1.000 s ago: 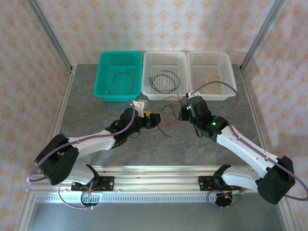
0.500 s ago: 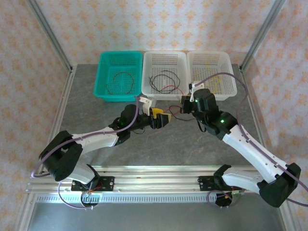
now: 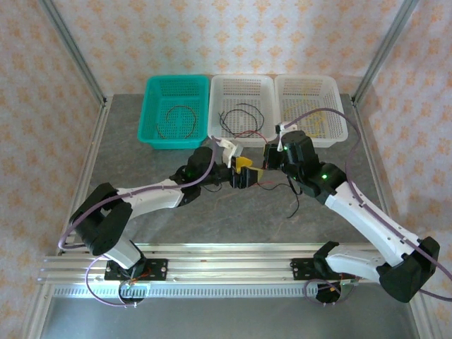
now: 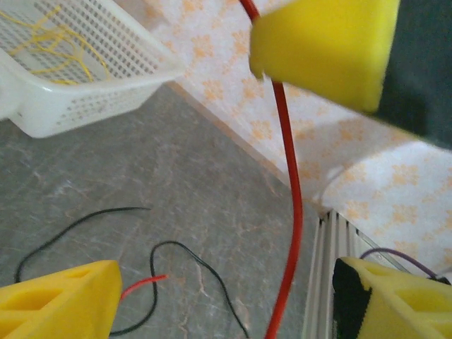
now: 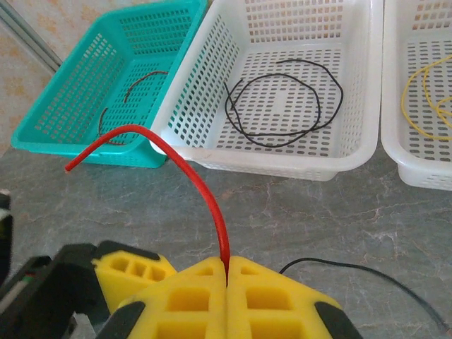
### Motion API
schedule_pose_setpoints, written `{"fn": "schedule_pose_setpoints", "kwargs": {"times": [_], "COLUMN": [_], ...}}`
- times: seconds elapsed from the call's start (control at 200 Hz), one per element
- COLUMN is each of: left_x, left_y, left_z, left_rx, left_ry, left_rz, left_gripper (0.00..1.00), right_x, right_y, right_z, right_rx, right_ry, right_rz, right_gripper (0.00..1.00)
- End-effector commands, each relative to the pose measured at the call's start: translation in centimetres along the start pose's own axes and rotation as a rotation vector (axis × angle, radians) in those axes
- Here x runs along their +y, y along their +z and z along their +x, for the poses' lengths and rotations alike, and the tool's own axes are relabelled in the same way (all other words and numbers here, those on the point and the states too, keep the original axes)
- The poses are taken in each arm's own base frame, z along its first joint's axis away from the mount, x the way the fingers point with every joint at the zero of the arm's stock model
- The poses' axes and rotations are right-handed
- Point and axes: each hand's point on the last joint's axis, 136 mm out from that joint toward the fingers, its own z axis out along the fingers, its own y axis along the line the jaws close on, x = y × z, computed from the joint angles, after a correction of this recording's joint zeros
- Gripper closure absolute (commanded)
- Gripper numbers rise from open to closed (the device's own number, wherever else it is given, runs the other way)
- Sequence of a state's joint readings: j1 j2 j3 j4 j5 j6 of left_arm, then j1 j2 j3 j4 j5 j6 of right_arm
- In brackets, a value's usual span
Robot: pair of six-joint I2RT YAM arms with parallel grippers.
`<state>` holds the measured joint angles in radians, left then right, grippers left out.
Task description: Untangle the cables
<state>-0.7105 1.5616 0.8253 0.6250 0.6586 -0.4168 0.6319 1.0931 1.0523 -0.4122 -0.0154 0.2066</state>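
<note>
Your right gripper point(image 5: 227, 272): pads pressed together, pinching red cable point(image 5: 205, 191), which arcs up before white basket point(image 5: 296, 164). Your left gripper point(image 4: 227, 293): fingers spread, red strand between, apparently untouched. Black cable point(image 4: 169, 244) loose on tabletop point(image 4: 141, 155).

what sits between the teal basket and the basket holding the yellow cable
A white perforated plastic basket holding a looped thin black cable, clear in the top view.
</note>
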Motion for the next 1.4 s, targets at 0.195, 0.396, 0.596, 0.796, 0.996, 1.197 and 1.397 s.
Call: {"fn": "schedule_pose_setpoints", "kwargs": {"times": [0.195, 0.396, 0.596, 0.796, 0.996, 1.197, 1.397], "left_x": [-3.7, -5.2, -6.2, -6.0, -5.8, -5.4, -5.0], "left_y": [-2.3, -4.2, -4.5, -4.2, -3.4, -3.0, -3.2], "left_z": [-4.5, -7.4, -8.6, -9.0, -9.2, -9.0, -8.4], "left_rx": [-0.094, -0.160, -0.178, -0.186, -0.180, -0.164, -0.148], "left_ry": [0.065, 0.108, 0.131, 0.152, 0.168, 0.173, 0.167], "left_rz": [0.048, 0.019, 0.038, 0.032, 0.034, 0.022, 0.000], "left_gripper": [0.20, 0.18, 0.14, 0.16, 0.40, 0.69, 0.91], "right_x": [0.3, 1.0, 2.2, 3.3, 3.5, 2.8, 0.1], "right_y": [-3.8, -6.9, -10.5, -12.7, -12.4, -12.1, -11.6], "right_z": [-5.3, -8.6, -12.3, -14.6, -14.8, -14.3, -13.5], "right_rx": [-0.122, -0.235, -0.372, -0.427, -0.415, -0.411, -0.422], "right_ry": [0.128, 0.265, 0.370, 0.386, 0.386, 0.386, 0.396], "right_rz": [0.005, -0.061, -0.170, -0.234, -0.238, -0.195, -0.044], "right_gripper": [1.00, 1.00, 1.00, 1.00, 1.00, 1.00, 1.00]}}
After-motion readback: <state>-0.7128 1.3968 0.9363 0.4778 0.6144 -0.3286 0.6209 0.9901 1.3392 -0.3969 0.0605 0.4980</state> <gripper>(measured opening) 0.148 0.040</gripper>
